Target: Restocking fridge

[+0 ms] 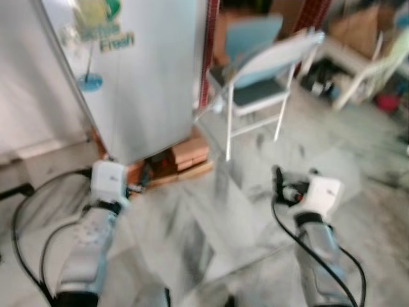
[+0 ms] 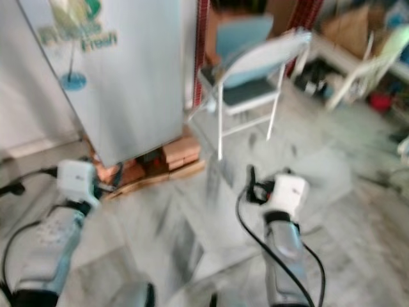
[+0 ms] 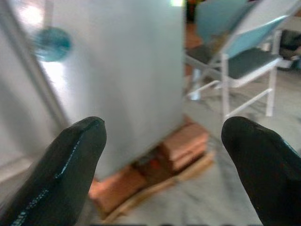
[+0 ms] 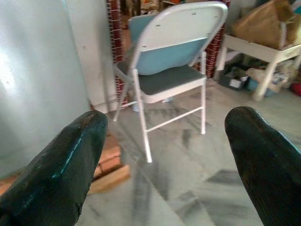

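A tall grey fridge [image 1: 137, 77] with its door shut stands ahead on the left, raised on bricks and wooden boards [image 1: 179, 160]. A green and blue sticker [image 1: 96, 32] marks its front. My left gripper [image 3: 162, 160] is open and empty, held low in front of the fridge's lower corner. My right gripper [image 4: 162, 155] is open and empty too, pointing toward the folding chair. Both silver arms reach forward over the floor, the left arm [image 1: 89, 236] and the right arm [image 1: 319, 236]. The eye views are blurred.
A white folding chair with a dark grey seat stands just right of the fridge. A white table [image 4: 261, 49] with bags and clutter is at the far right. Grey marble floor [image 1: 211, 217] spreads between me and the fridge. A black cable [image 1: 25, 211] trails on the left.
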